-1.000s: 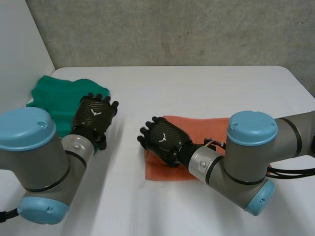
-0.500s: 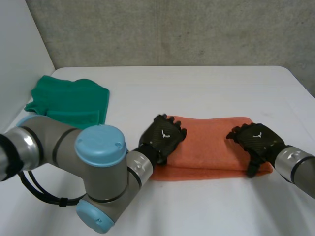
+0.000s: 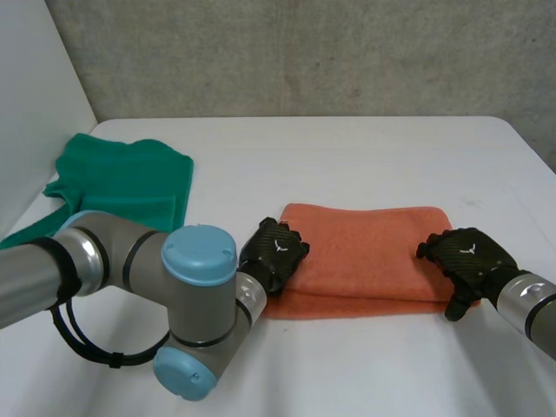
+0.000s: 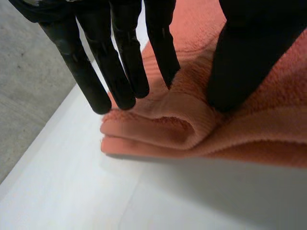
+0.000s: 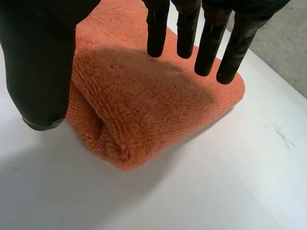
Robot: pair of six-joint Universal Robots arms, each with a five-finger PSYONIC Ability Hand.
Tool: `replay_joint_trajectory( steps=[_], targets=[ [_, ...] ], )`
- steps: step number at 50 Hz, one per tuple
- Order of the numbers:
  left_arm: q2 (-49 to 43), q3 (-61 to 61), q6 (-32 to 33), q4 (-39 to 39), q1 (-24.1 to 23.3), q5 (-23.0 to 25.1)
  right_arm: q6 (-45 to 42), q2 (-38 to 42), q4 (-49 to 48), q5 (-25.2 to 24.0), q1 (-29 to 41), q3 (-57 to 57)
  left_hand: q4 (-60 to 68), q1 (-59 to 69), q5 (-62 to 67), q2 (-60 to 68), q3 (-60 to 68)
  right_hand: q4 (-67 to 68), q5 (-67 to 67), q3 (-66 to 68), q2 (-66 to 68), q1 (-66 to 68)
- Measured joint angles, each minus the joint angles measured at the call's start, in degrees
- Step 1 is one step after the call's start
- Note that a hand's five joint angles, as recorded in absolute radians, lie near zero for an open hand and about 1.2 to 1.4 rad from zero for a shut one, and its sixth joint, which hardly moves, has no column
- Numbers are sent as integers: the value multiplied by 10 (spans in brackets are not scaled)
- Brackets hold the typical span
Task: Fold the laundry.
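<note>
On towel (image 3: 365, 248), bent-fingered left robot hand (image 3: 275, 248)

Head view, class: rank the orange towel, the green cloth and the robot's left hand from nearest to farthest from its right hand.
1. The orange towel: the right hand is at its right end.
2. The left hand: at the towel's left end.
3. The green cloth: far left, beyond the left hand.

Orange towel (image 3: 365, 248) on the white table (image 3: 347, 156), plain all over. Left of the towel, a green cloth (image 3: 126, 178) (solid too).
</note>
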Motion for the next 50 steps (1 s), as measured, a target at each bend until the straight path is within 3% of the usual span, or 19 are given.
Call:
replay_joint_trajectory(
  steps=[9,17,29,32,33,34,36,38,45,47,50],
  targets=[
    [9,-10,20,-8,0,-26,0,0,-5,2,-7,4,159,85,152,157,155,20,17,21,25,20],
    [75,-60,21,-16,-6,-60,1,0,-7,1,-17,6,162,87,153,161,159,56,48,57,65,53],
    [116,-126,16,-28,-30,-69,1,1,-15,-2,-25,7,160,87,152,157,158,86,75,88,97,78],
    [114,-133,15,-29,-33,-70,3,2,-16,-2,-25,7,103,81,112,102,106,86,75,89,97,79],
    [113,-134,15,-29,-34,-70,4,2,-16,-2,-25,7,-18,-32,-8,-16,-14,86,75,89,97,79],
    [112,-135,15,-29,-34,-70,6,2,-16,-2,-25,7,-18,-32,-8,-16,-14,86,75,89,97,79],
    [112,-135,15,-29,-35,-70,14,2,-16,-3,-25,6,-214,-239,-206,-211,-207,86,75,89,97,79],
    [113,-134,15,-29,-34,-70,19,2,-15,-3,-25,6,-257,-268,-250,-252,-250,86,75,89,97,79],
    [131,-134,14,-28,-33,-70,66,4,-12,-4,-24,5,-285,-274,-279,-279,-276,143,132,146,166,131],
    [138,-134,14,-28,-32,-70,75,5,-10,-4,-24,4,-285,-274,-280,-279,-276,318,305,329,345,264],
    [147,-135,14,-28,-30,-70,83,6,-10,-3,-26,1,-285,-274,-279,-279,-276,427,410,430,447,326]
  ],
)
